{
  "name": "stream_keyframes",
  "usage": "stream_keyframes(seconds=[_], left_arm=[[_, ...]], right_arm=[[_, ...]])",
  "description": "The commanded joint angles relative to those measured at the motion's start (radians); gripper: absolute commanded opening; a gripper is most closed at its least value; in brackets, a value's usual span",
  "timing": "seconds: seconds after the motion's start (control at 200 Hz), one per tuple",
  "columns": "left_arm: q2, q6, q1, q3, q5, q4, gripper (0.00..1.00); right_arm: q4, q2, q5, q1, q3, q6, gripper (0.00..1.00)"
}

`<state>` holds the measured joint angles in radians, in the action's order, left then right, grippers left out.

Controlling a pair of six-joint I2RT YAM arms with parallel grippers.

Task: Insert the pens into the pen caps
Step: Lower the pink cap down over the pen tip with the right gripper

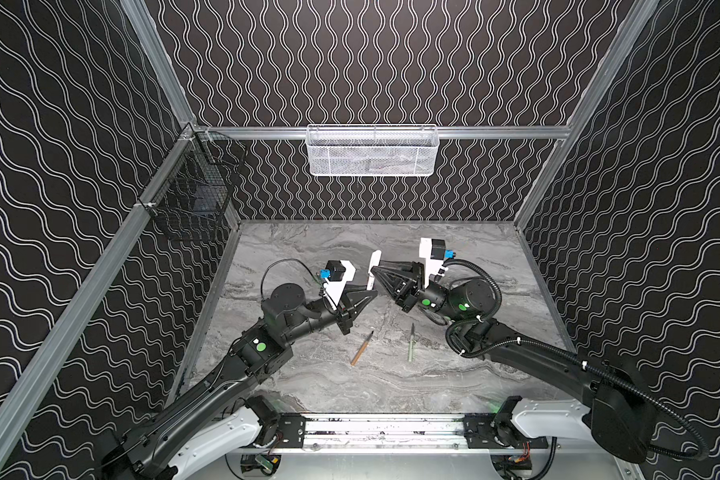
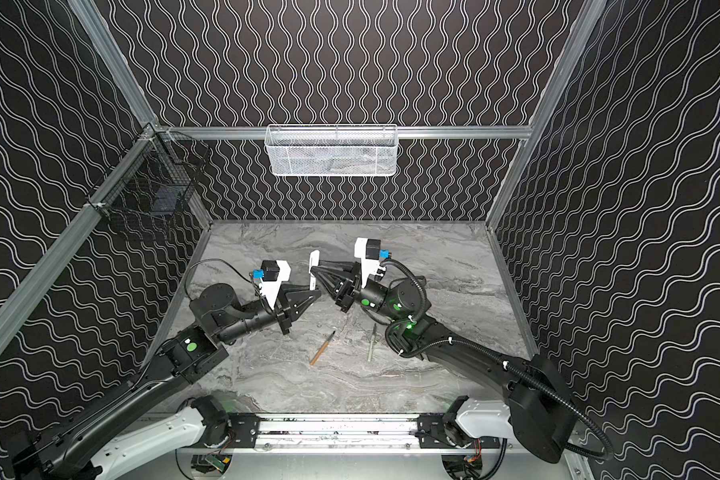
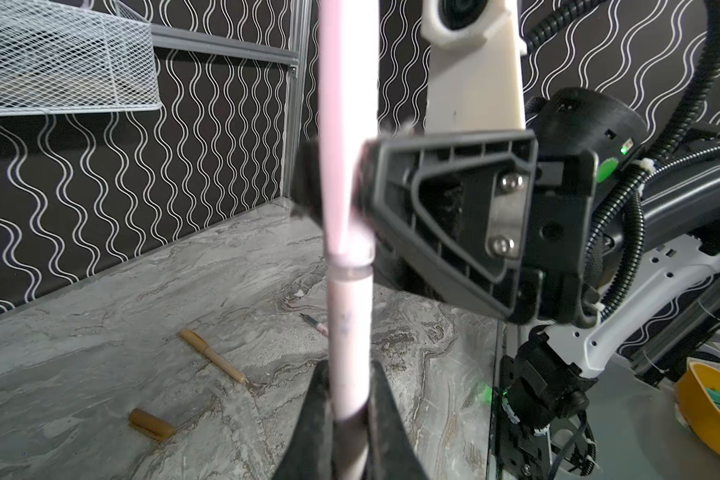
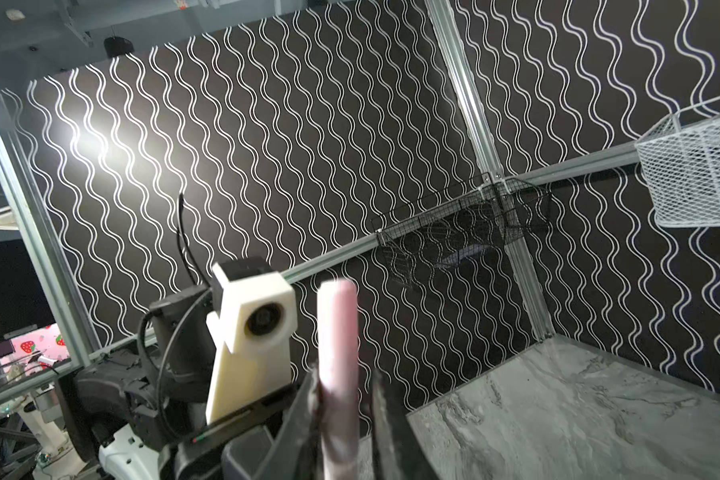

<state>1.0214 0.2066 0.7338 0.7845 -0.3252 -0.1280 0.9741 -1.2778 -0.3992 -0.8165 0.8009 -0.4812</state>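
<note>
Two pincers meet above the middle of the bench [image 1: 308, 386], both set on the same pink pen [image 1: 376, 259]. The pen is clear of the bench surface and stands roughly upright with a slight tilt in both top views.

The left pincer [image 1: 373, 291] is clamped on one end portion of the pink pen. In the left wrist view its fingers [image 3: 387, 424] press the barrel from both sides.

The right pincer [image 1: 373, 271] sits around the barrel just beside the left pincer, and its opening is narrow. In the right wrist view one jaw lies against the barrel, and a slim gap shows between the barrel and the opposite jaw. The blunt pink end projects past this pincer.

A ring-shaped seam [image 3: 348, 266] crosses the barrel between the two pincers. It cannot be told which side of the seam is the cap.

A tan-orange pen [image 1: 362, 348] and a pale green pen [image 1: 411, 343] lie on the bench near each other without touching, dark tips toward the back wall.

The left wrist view also shows:
- a tan-orange pen cap [image 3: 151, 424] on its side, apart from the tan-orange pen
- a second pink pen [image 3: 316, 325] with a dark tip, mostly hidden behind the held barrel

A white mesh basket [image 1: 373, 151] hangs on the back rail, and a black wire basket [image 1: 192, 187] hangs on the left rail.
</note>
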Motion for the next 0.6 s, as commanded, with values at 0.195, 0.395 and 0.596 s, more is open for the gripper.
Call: stream_keyframes(seconds=[0.195,0.395,0.596], left_arm=[[0.022,-0.02,-0.002,0.005,0.007,-0.044,0.0],[0.027,-0.037,-0.001,-0.004,0.037,-0.044,0.0],[0.035,-0.045,-0.001,-0.004,0.052,-0.042,0.0]], right_arm=[[-0.156,0.055,0.001,-0.004,0.009,0.055,0.37],[-0.284,0.113,0.072,-0.003,-0.012,0.125,0.43],[-0.405,0.171,0.115,-0.003,-0.032,0.181,0.5]])
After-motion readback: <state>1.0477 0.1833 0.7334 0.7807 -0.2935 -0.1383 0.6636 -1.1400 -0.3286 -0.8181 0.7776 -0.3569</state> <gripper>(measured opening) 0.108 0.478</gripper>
